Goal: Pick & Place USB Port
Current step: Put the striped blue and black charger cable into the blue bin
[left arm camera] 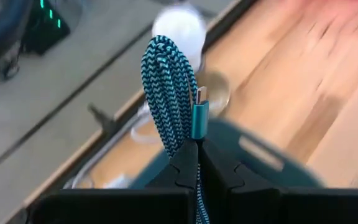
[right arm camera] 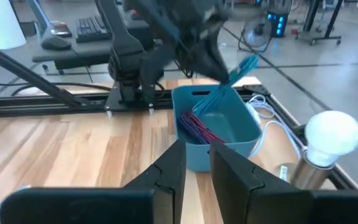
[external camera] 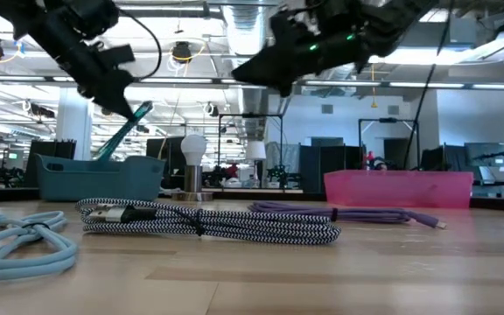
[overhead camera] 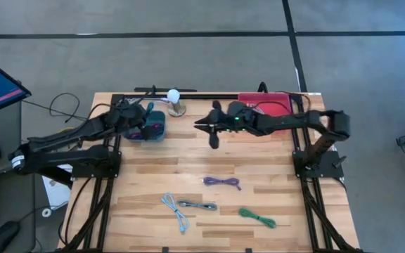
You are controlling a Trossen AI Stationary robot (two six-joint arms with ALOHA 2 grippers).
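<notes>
My left gripper is over the teal bin at the table's far left and is shut on a teal braided cable, whose silver USB plug shows beside the coil. In the low view the teal cable slants down from my left gripper toward the bin. A purple cable lies inside the bin. My right gripper hovers open over the table's far middle, holding nothing. A pink bin stands at the far right. My left gripper pinches the folded teal cable bundle between its two fingers, just below the plug's teal sleeve. Several strands run side by side through the hold. The bundle is off the table, and its far end dips toward the bin's opening.
A light bulb on a stand is beside the teal bin. On the near half of the table lie a purple cable, a light blue cable, a black-and-white braided cable and a green cable.
</notes>
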